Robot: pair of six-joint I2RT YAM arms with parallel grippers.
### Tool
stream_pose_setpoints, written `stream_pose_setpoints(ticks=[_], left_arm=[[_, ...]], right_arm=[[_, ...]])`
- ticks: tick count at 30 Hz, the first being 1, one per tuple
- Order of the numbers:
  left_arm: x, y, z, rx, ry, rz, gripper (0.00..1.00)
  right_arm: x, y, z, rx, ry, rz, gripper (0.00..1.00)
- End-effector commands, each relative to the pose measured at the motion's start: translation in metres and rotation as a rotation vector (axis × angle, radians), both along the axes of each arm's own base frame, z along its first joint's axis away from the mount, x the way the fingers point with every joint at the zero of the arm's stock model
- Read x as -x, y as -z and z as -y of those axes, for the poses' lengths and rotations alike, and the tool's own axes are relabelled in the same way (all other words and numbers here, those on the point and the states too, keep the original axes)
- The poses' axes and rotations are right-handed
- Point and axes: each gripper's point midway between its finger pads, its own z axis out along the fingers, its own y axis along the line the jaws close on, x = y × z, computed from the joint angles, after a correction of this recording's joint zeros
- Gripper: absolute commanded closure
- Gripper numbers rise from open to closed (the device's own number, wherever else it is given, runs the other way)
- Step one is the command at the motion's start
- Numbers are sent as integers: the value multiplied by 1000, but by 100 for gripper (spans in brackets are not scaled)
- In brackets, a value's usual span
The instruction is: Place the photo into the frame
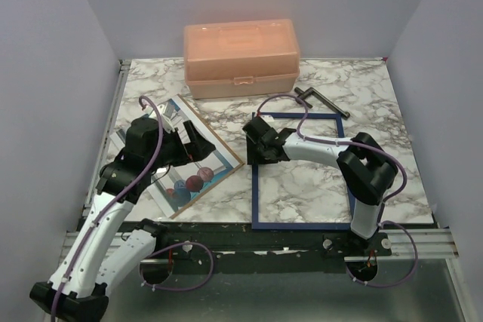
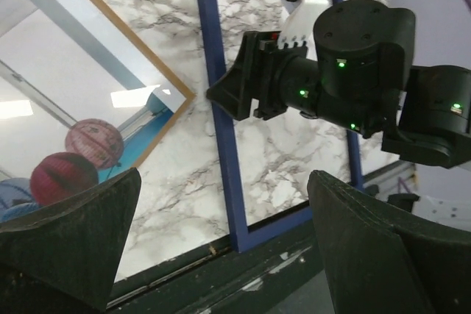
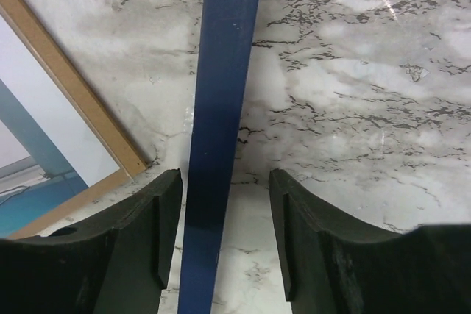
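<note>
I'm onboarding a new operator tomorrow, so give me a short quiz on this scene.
1. True or false: the right gripper straddles one rail of the frame with its jaws open.
2. Where is the photo? A. inside the frame. B. on the brown board beside the frame. C. held by the right gripper.
3. What is the left gripper holding?

Key: 1 true; 2 B; 3 nothing, it is open.
</note>
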Motion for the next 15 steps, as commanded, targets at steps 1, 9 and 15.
stream_pose_setpoints(ticks=[1,9,15], left_arm=[[-7,14,-25,-255,-138,-47,1],[-10,20,-19,-339,-146,-65,1],[-12,21,5,-221,-73,-12,2]], right_arm=[[6,21,3,30,5,-55,48],[6,9,-9,-36,-16,-50,80],[3,-23,-21,-106,-35,-22,99]])
